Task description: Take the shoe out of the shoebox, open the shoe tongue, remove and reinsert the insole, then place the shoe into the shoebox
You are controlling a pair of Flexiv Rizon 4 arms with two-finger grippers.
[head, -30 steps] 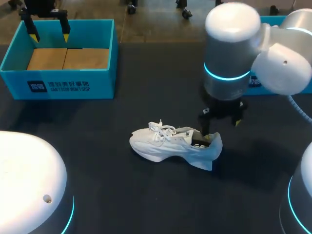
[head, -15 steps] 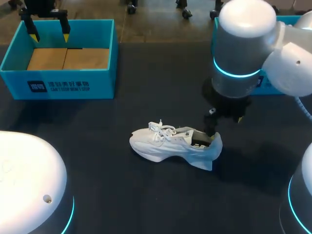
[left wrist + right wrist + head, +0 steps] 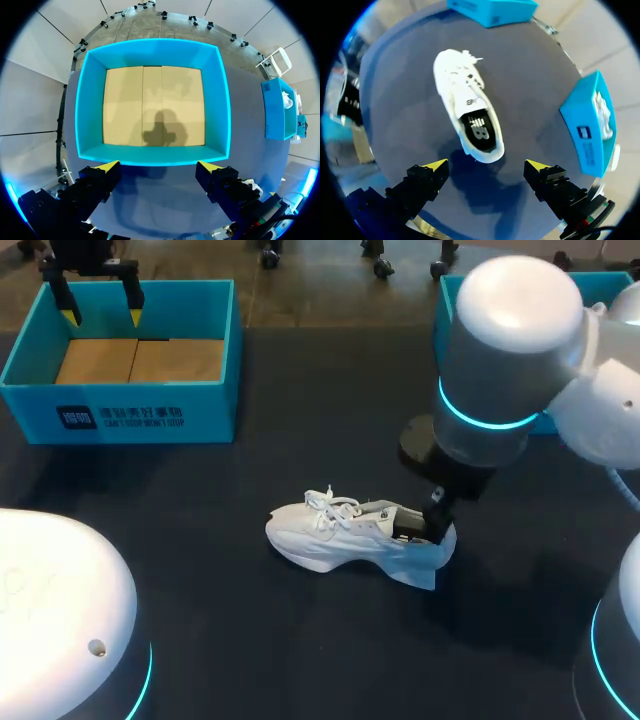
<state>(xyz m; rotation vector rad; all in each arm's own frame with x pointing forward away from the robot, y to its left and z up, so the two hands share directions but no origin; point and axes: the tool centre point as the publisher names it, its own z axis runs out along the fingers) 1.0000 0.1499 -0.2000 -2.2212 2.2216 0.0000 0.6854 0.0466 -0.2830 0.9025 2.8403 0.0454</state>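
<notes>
Ahead of the right gripper (image 3: 486, 165) (spread, holding nothing) the shoe (image 3: 467, 107) is laid heel-nearest, long axis pointing away.

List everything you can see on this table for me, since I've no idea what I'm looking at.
White lace-up sneaker: one, white, on the middle of the table, outside both boxes.
Black insole: one, black with a white mark, inside the sneaker.
Open blue box with a tan cardboard floor: one, blue, far left of the table.
Second open blue box: one, blue, far right, holding something white that I cannot identify.
Dark table: one, dark grey-blue, under everything.
Left gripper: one, black with yellow tips, open, above the tan-floored box.
Right gripper: one, black with yellow tips, open, above the sneaker's heel.
</notes>
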